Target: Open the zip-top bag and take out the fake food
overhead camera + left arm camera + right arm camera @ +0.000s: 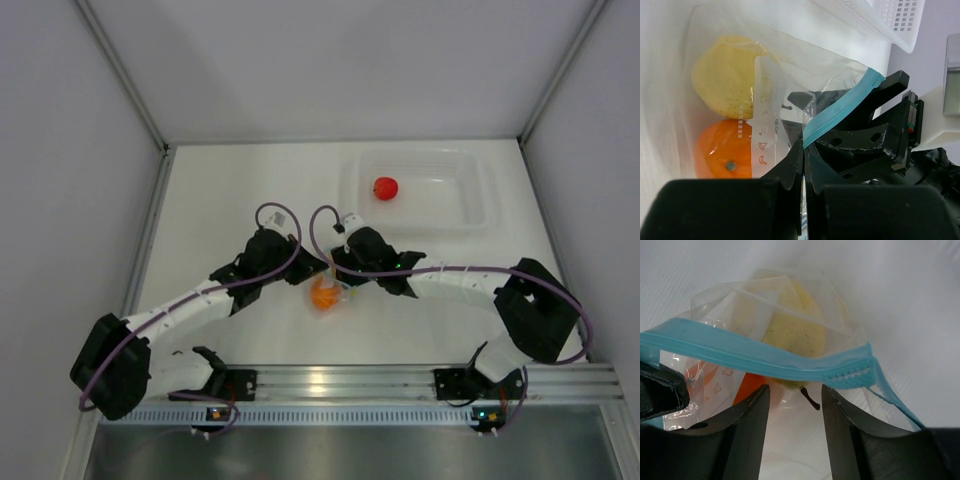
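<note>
The left end effector and right end effector are black, on white-linked arms with purple cables.

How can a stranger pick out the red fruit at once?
On the white table, find the white rectangular basket at the far right. The red fruit lies alone inside it, near its left end. The orange fruit and the yellow fruit are inside the zip-top bag; only this one is outside.

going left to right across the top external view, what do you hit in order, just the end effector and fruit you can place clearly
left end effector → orange fruit → red fruit
</note>
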